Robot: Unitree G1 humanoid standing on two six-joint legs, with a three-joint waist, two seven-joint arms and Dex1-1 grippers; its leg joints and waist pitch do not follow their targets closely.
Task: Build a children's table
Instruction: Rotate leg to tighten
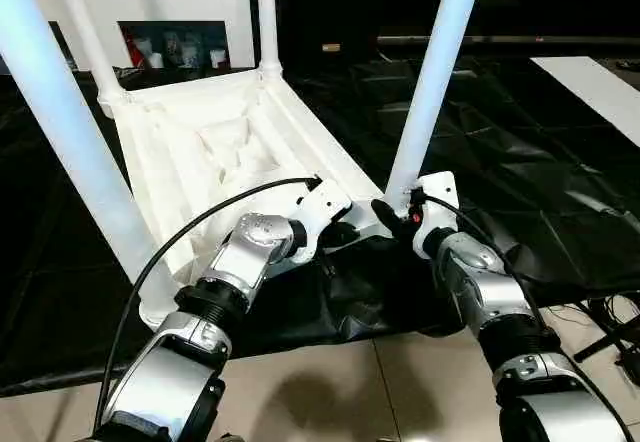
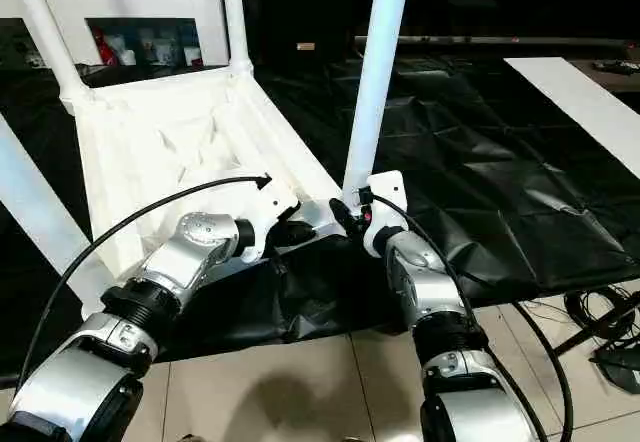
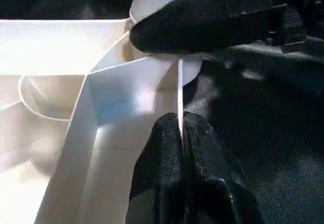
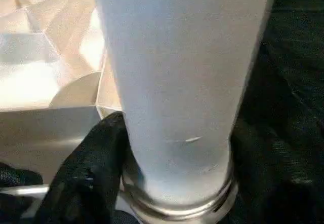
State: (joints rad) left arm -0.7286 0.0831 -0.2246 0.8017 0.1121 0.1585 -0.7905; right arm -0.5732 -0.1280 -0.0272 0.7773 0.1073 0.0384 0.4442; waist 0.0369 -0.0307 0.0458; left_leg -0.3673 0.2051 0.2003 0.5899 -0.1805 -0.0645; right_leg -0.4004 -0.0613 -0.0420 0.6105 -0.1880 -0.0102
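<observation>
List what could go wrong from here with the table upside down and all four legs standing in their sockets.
1. The left gripper pinches only the thin rim of the tabletop; a pull could slip it off.
2. The right gripper sits around the base of the near right leg; if that leg is not fully seated, a sideways nudge might tilt it in its socket.
3. The black sheet is bunched under the near edge, so the tabletop may slide.

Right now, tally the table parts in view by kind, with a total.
Tabletops: 1
Legs standing in corner sockets: 4 (near right, near left, far left, far right)
Total: 5
</observation>
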